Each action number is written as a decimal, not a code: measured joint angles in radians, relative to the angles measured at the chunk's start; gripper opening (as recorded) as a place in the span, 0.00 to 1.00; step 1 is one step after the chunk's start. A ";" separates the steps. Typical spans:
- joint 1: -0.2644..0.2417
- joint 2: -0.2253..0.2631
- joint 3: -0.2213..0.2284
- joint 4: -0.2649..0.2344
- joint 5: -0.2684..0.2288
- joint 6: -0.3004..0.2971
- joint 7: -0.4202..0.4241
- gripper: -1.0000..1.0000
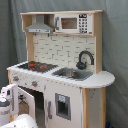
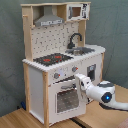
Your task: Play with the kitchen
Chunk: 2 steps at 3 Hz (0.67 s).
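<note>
**Arm at the oven door**

At the lower left of the first exterior view, the white arm (image 1: 9, 102) sits by the oven door (image 1: 25, 102), which hangs open toward the camera. The kitchen (image 1: 62, 65) stands in the middle of the picture in front of a grey curtain. Its stove (image 1: 35, 65) has red rings, and the sink (image 1: 72, 74) and black faucet (image 1: 85, 59) are on the first exterior view's right. The hood (image 1: 40, 27) and microwave (image 1: 72, 22) sit up top. The gripper is not clear here, so I cannot tell how its fingers are.

Now the second exterior view. The kitchen (image 2: 62, 60) stands on a wood table (image 2: 20, 119). The arm (image 2: 97, 92) comes in from the second exterior view's right. Its gripper (image 2: 79, 80) is at the handle of the oven door (image 2: 65, 97), just under the knobs (image 2: 65, 72). I still cannot tell if the fingers are apart or together.

What could go wrong? If the arm pulls too hard or crooked, I think the door could snap on its hinge. The whole kitchen might slide or tip, as it looks light. The grip might also slip off the door handle.

Only the first exterior view shows the door's inner side and the lower cupboard (image 1: 62, 106). Only the second exterior view shows the gripper at the door, the oven window and the table.
</note>
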 joint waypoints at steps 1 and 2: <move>0.030 0.000 -0.004 0.027 -0.001 -0.098 0.000 0.00; 0.061 0.000 -0.007 0.058 -0.002 -0.195 0.000 0.00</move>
